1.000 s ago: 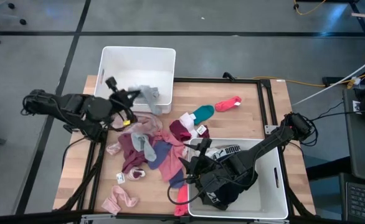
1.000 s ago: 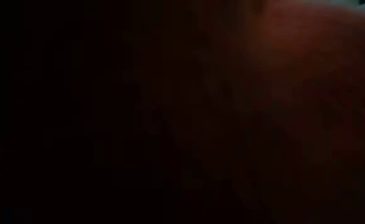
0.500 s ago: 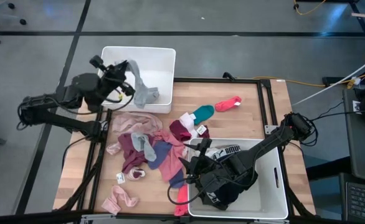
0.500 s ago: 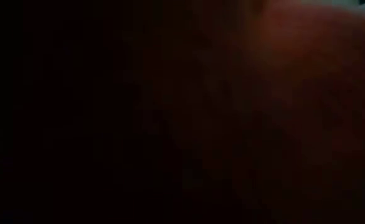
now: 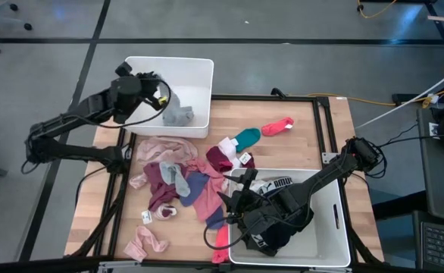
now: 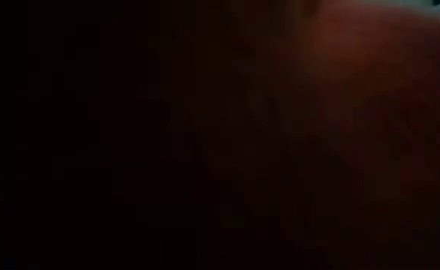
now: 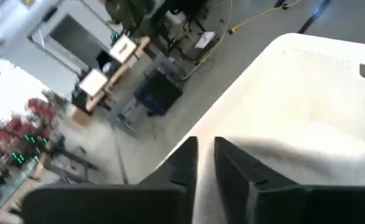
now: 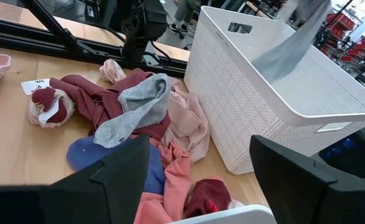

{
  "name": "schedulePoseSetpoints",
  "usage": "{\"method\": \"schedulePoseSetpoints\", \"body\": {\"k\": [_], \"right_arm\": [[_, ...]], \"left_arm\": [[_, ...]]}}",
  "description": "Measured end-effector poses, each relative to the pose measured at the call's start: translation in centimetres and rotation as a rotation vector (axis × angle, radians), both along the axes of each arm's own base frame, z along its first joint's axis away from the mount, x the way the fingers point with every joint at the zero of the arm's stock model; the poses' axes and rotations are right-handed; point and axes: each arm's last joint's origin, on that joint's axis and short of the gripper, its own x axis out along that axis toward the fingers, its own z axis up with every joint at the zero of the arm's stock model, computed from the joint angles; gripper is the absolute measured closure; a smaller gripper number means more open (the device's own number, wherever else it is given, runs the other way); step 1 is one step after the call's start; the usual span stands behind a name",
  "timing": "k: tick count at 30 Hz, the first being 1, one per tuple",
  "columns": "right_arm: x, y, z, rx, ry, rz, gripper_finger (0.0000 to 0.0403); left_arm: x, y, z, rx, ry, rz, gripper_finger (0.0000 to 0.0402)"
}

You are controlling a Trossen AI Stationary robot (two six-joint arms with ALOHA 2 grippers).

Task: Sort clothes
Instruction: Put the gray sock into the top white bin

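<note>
My left gripper (image 5: 160, 95) is over the far-left white bin (image 5: 169, 64), shut on a grey garment (image 5: 178, 114). In the left wrist view its fingers (image 7: 205, 148) stand almost together above the bin. The garment also shows in the right wrist view (image 8: 288, 50), hanging over the bin (image 8: 245, 118). My right gripper (image 5: 237, 199) is open and empty at the left wall of the near-right bin (image 5: 336, 227). A pile of pink, maroon, blue and grey clothes (image 5: 180, 178) lies on the table between the bins. My left gripper holds the grey garment by its upper end (image 5: 167, 98), coming from the side. The garment hangs below the fingers as a slack strip (image 8: 282, 56), its lower part (image 5: 181, 117) inside the bin by the near wall. The fingers hide the place of contact in the wrist view.
A teal sock (image 5: 246, 137) and a red sock (image 5: 277, 126) lie at the table's far middle. A PUMA garment (image 5: 279, 183) and dark clothes lie in the near-right bin. A pink piece (image 5: 146, 243) lies near the front left. The low view is dark, covered.
My left gripper has gone toward the table's far edge, from beside the bin's near wall to over the bin. The grey garment went with it and now hangs inside the bin. My right arm has kept still.
</note>
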Motion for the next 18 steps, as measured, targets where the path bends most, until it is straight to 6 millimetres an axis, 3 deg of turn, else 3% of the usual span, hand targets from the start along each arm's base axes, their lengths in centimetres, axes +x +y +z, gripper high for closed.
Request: {"method": "schedulePoseSetpoints", "body": {"k": [3,8,13,18], "right_arm": [[0.0,0.0,0.0,0.000,0.000,0.000,0.0123],[0.0,0.0,0.0,0.001,0.000,0.000,0.0123],[0.0,0.0,0.0,-0.001,0.000,0.000,0.0123],[0.0,0.0,0.0,-0.005,0.005,0.000,0.0123]], "left_arm": [[0.2,0.4,-0.4,-0.032,-0.022,0.012,0.0312],[0.4,0.0,-0.6,-0.136,-0.107,-0.113,0.0254],[0.1,-2.2,1.2,-0.353,-0.250,-0.419,0.0223],[0.2,-4.9,0.8,-0.632,-0.286,-0.732,0.0220]]}}
